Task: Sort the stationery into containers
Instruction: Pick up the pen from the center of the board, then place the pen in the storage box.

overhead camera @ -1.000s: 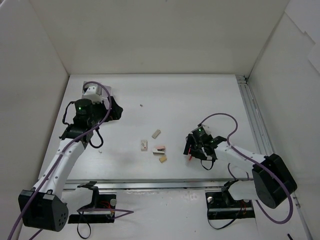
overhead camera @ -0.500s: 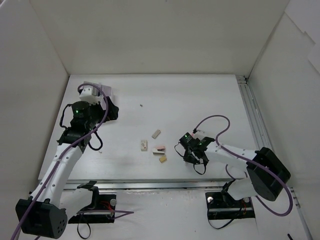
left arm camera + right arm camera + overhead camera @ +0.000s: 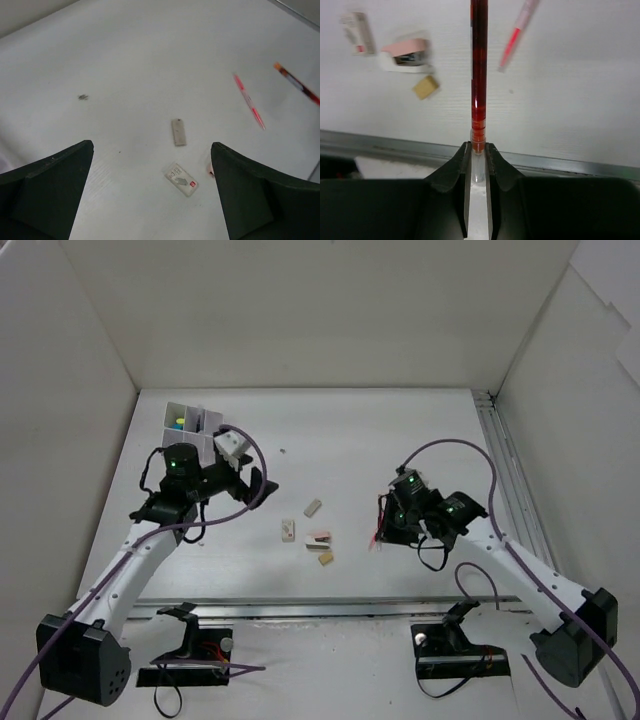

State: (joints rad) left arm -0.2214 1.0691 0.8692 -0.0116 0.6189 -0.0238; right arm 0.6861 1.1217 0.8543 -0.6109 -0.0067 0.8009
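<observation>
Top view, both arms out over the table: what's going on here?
The right gripper is shut on a red pen, apparently lifted off the table. A second reddish pen lies loose nearby. The left gripper is open and empty, above the table not far from the white compartment box. Three small erasers and a small stapler lie unsorted mid-table.

Flat matte white table top (image 3: 400, 430) fills the cell floor. Plain white panel walls on 3 sides: back wall (image 3: 320, 320) along far edge, left side wall (image 3: 50, 420), right side wall (image 3: 570, 390). Grooved silver metal rail (image 3: 505, 475) runs along right edge, far corner twd near corner. Grey metal strip (image 3: 300, 608) along near edge, also in right wrist view. Tiny dark speck (image 3: 282, 451) on the top, twd far edge, left of centre, nothing touching it.
</observation>
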